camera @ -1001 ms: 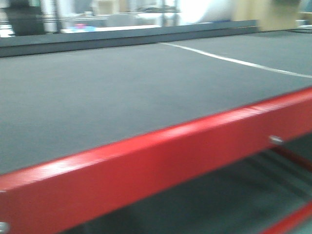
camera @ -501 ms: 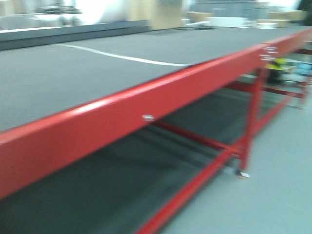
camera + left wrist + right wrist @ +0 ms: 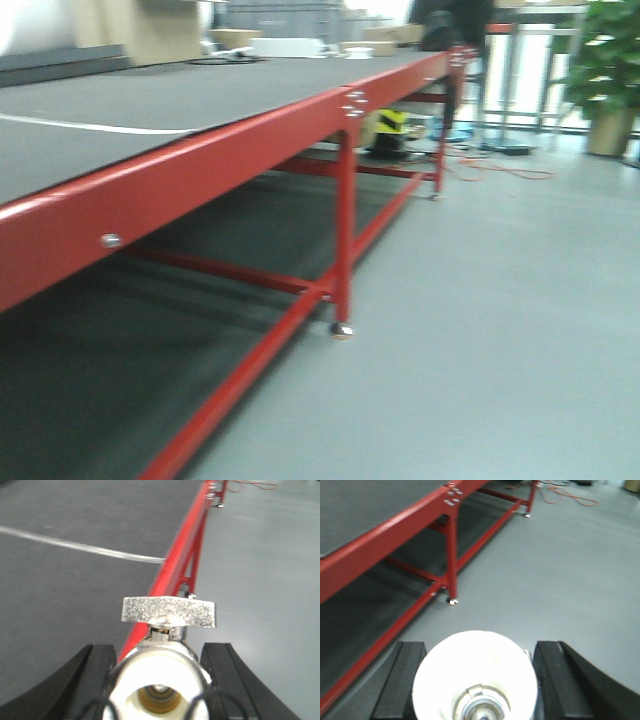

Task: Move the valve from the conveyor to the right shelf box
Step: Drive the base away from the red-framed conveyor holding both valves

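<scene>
In the left wrist view my left gripper [image 3: 159, 652] is shut on the valve [image 3: 161, 680], a silvery metal piece with a white round end and a flat speckled handle [image 3: 169, 612] on top. It hangs over the red edge rail [image 3: 172, 570] of the conveyor [image 3: 65, 595]. In the right wrist view my right gripper [image 3: 480, 647] is shut on a round white piece [image 3: 476, 672] with a metal centre, above the grey floor [image 3: 560, 580]. The front view shows the dark grey conveyor belt [image 3: 150, 105] and its red frame [image 3: 200, 180], but no gripper. No shelf box is in view.
Red conveyor legs [image 3: 345, 220] and low cross bars [image 3: 230, 385] stand at left. A grey floor [image 3: 500, 330] spreads to the right. A yellow-black object [image 3: 388, 125] sits under the far belt. An orange cable [image 3: 500, 170] lies on the floor. A potted plant [image 3: 605, 70] stands far right.
The front view has swung to the right. The belt slid to the left of the frame, and the conveyor legs, floor and plant came into view.
</scene>
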{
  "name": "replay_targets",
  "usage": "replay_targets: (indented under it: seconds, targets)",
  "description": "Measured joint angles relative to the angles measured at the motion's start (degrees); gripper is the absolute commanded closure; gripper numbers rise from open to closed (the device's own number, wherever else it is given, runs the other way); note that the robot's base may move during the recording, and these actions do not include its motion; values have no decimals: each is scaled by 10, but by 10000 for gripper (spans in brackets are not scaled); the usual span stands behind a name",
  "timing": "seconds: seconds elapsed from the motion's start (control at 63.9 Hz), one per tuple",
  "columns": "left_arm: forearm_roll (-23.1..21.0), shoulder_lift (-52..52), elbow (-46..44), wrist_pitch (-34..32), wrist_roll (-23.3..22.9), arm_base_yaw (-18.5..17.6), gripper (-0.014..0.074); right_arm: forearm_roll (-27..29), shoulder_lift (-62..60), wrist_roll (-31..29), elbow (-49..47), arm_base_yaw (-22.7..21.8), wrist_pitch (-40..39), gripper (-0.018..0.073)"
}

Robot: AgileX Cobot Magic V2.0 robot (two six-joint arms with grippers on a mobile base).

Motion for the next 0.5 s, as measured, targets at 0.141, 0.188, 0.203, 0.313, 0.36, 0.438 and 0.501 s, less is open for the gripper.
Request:
replay_targets:
  seconds: [0.141,0.188,0.203,0.313,0.36,0.438,0.501]
  targets:
    - [0,0,0,0,0,0,707,0,0,0,0,0,0,712]
    - [0,0,0,0,0,0,707,0,0,0,0,0,0,712]
    - [0,0,0,0,0,0,707,0,0,0,0,0,0,712]
    - [0,0,0,0,0,0,707,0,0,0,0,0,0,712]
    - [0,0,0,0,0,0,707,0,0,0,0,0,0,712]
    - [0,0,0,0,0,0,707,0,0,0,0,0,0,712]
    - [0,0,0,0,0,0,707,0,0,0,0,0,0,712]
